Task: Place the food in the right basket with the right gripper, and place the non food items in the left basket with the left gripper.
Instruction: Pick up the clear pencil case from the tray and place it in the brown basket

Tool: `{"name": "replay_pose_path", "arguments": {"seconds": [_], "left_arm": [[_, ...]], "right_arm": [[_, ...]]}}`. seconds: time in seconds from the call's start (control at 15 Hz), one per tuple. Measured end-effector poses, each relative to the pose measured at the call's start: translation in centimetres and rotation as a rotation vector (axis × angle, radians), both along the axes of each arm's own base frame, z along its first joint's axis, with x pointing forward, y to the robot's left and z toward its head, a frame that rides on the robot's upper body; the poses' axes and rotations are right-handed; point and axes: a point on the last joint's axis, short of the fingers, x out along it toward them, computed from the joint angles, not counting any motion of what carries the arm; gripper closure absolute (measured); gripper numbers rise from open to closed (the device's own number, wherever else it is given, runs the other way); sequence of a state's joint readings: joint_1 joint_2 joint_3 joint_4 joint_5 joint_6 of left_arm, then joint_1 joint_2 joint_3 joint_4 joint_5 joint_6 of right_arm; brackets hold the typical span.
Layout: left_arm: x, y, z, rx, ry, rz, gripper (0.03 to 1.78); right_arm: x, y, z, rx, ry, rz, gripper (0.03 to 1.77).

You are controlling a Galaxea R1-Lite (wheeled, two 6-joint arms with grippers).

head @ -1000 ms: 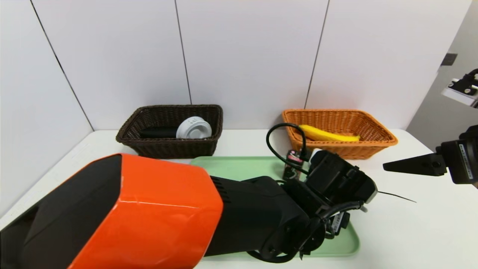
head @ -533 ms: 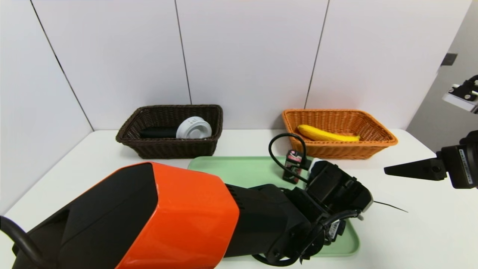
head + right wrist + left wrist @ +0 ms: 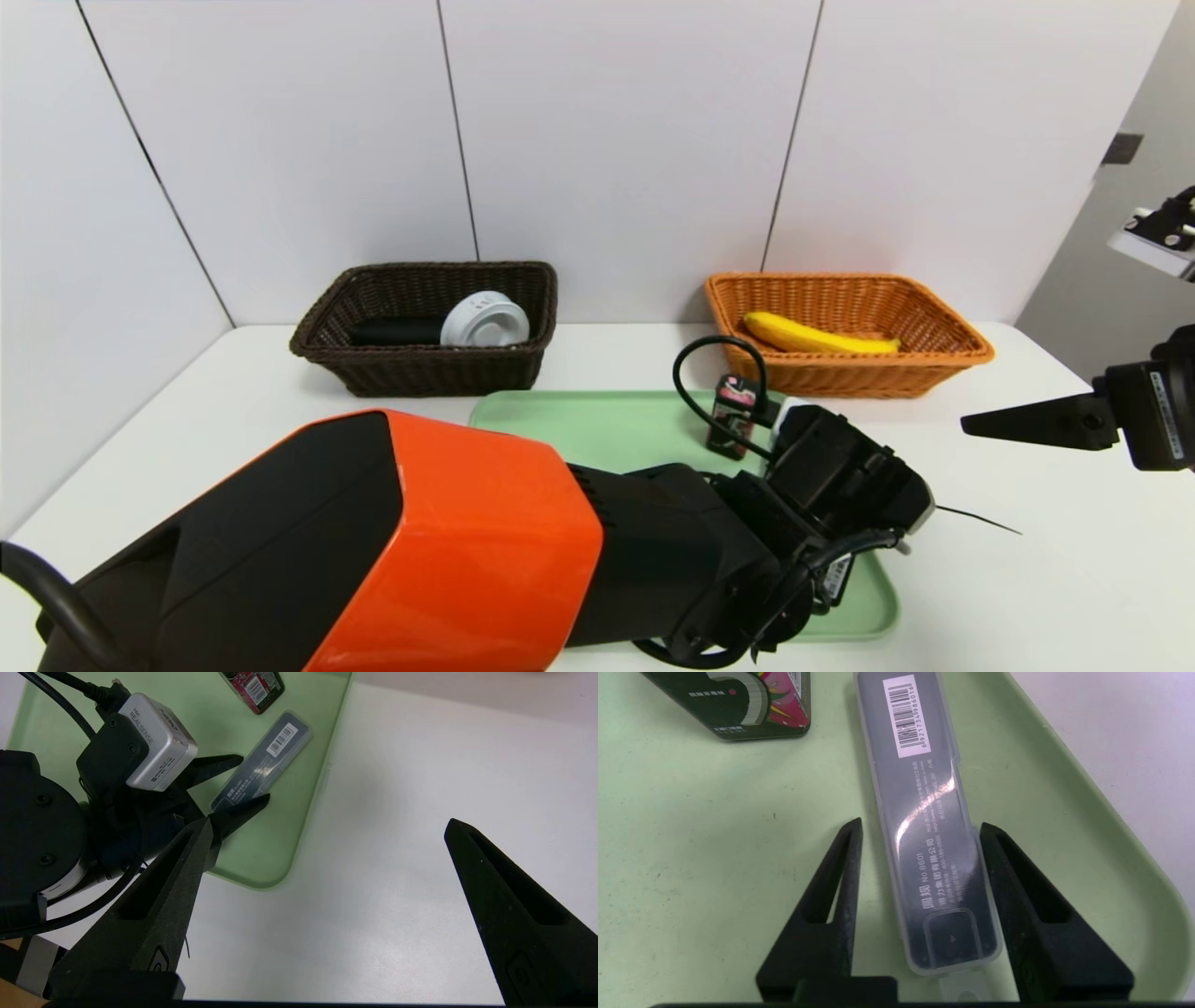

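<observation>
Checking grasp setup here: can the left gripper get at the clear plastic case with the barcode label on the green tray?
Probably yes. The left gripper has its open jaws either side of the clear plastic case on the green tray, nothing between; the dark carton lies apart.
</observation>
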State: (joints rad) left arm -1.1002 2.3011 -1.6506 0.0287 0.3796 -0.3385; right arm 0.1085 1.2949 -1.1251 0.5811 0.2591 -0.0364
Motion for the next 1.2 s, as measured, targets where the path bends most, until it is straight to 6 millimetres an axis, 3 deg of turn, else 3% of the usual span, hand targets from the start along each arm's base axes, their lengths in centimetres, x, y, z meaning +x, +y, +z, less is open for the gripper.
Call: {"name": "replay_pose_path", "arguments": {"seconds": [0.13, 0.53, 0.87, 1.2], "left_arm": [[0.0, 0.0, 0.1, -0.001, 0.0, 0.0, 1.24], [-0.1, 0.3, 0.5, 0.002, -0.001, -0.001, 1.24], [-1.2, 1.8, 4.2, -0.022, -0.021, -0.012, 1.24], [-4.9, 4.7, 8.0, -0.02, -0.018, -0.069, 1.24]], "right_arm": [[0.0, 0.0, 0.0, 0.0, -0.001, 0.0, 0.09], [-0.1, 0.0, 0.1, 0.001, -0.005, -0.001, 0.09], [-0.3, -0.2, 0.2, 0.001, -0.01, -0.008, 0.09], [-0.5, -0.3, 0.3, 0.001, -0.015, -0.012, 0.09]]}}
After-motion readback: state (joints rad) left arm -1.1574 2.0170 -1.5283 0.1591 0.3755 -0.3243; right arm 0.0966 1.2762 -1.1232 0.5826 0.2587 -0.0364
